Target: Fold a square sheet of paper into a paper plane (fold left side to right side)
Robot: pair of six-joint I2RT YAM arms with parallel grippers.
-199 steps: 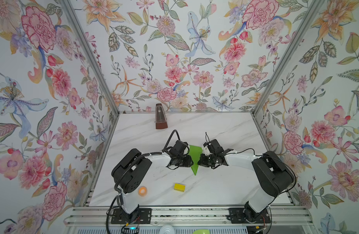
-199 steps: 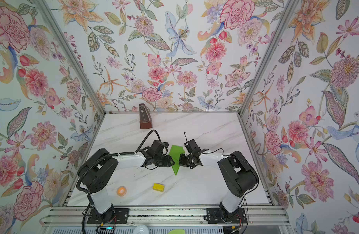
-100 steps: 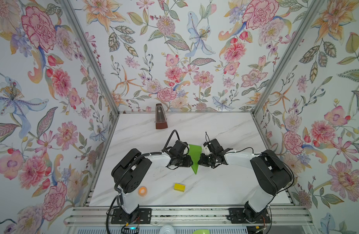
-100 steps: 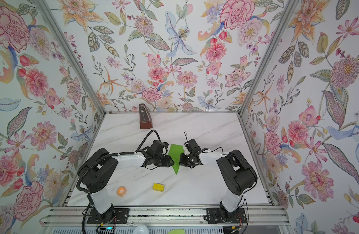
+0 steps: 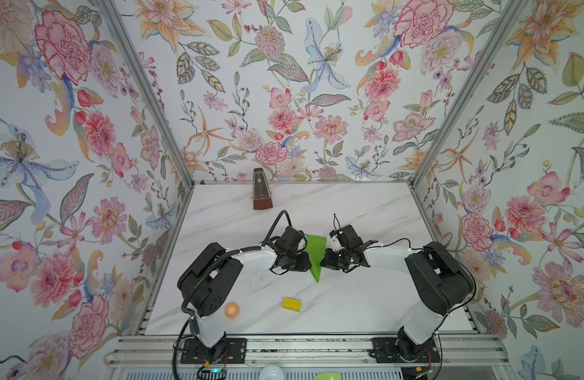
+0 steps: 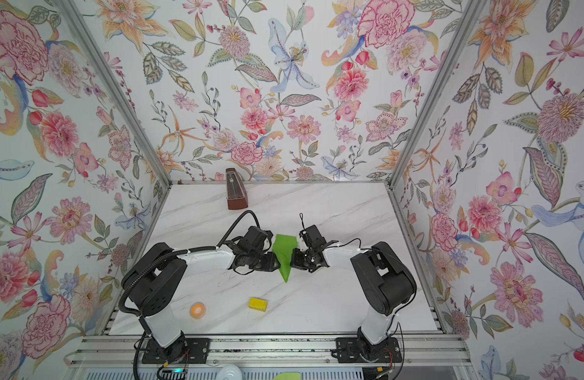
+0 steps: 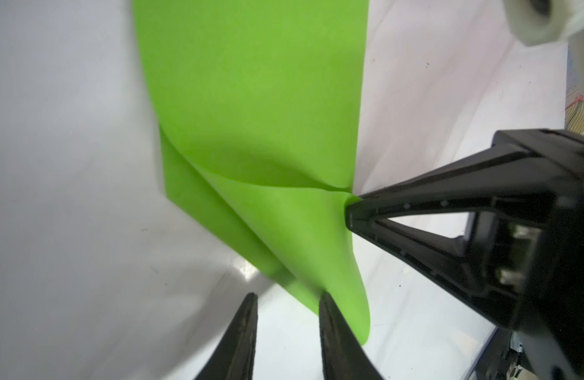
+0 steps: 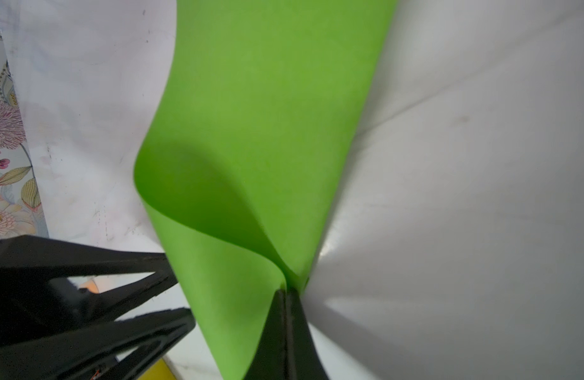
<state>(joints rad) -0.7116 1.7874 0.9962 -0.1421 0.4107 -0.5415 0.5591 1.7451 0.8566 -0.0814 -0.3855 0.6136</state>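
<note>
Both top views: thin lime-green paper sheet (image 5: 316,255), folded to a point, behind the small yellow block (image 5: 292,304).
Left wrist: left gripper (image 7: 288,296) fingers parted beside its tip.
Right wrist: right gripper (image 8: 286,291) clamped on its edge.

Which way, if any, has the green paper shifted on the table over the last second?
Slightly to the back. In a top view the green paper now has its pointed tip a little farther beyond the yellow block, its wide end a little nearer the metronome.
</note>
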